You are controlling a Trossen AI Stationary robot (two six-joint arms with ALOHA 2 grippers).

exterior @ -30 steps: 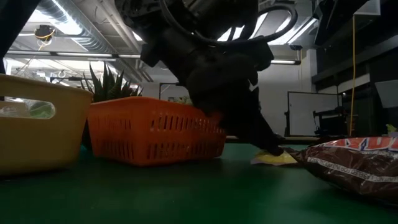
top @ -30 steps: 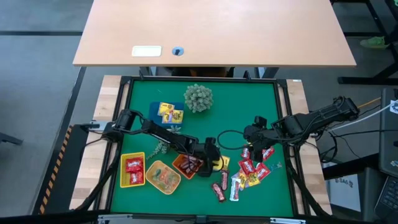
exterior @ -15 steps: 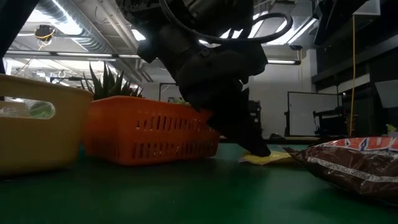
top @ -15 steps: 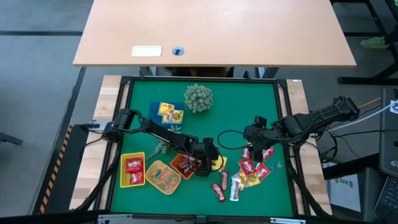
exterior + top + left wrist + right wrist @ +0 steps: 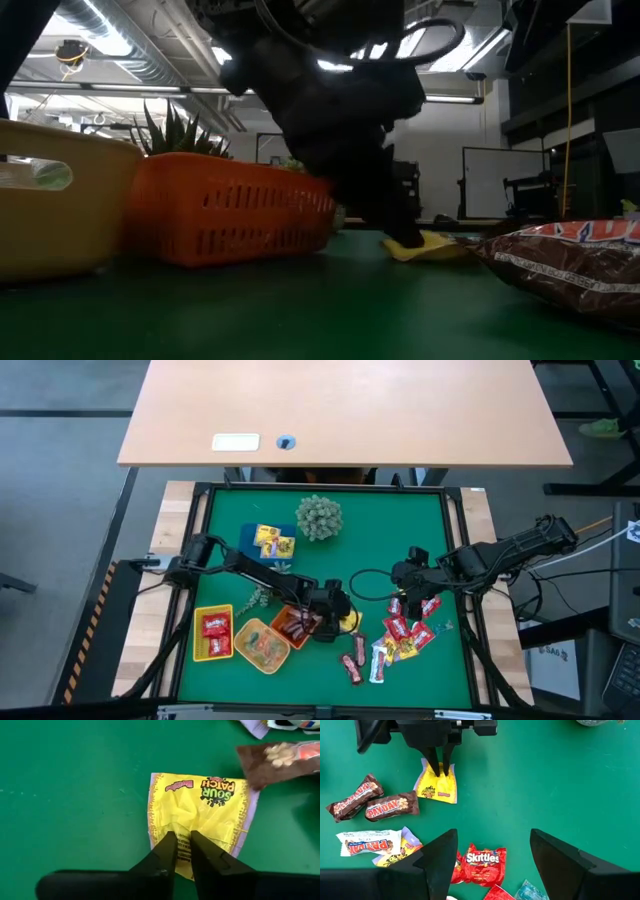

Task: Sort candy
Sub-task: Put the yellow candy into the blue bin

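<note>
The candy lies loose on the green mat: a yellow packet (image 5: 200, 805), brown bars (image 5: 390, 806), red packets (image 5: 482, 862) and others in a pile (image 5: 395, 640). My left gripper (image 5: 183, 836) is down on the mat right of the orange tray (image 5: 295, 625), shut on the yellow packet (image 5: 350, 622). My right gripper (image 5: 492, 845) hangs open above the pile, holding nothing. In the low view the yellow packet (image 5: 430, 247) lies flat under my left gripper's dark fingers. My left gripper pinches a raised crease in the yellow packet's middle (image 5: 183, 826) between its two fingers (image 5: 167, 845). The fingers slant down from the table's left side. The packet lies on the mat, its printed end (image 5: 217, 787) pointing away from the fingers.
A yellow tray (image 5: 213, 633) holds red packets, a round yellow tray (image 5: 262, 644) clear pieces, and a far tray (image 5: 268, 543) yellow packets. A spiky green plant ball (image 5: 319, 517) stands at the back. A big brown bar (image 5: 570, 265) lies close in the low view.
My left gripper has shut on the yellow packet while moving a little toward the table's left, tipping slightly. The packet has puckered between the fingers. The orange tray has slid a little toward the table's left.
</note>
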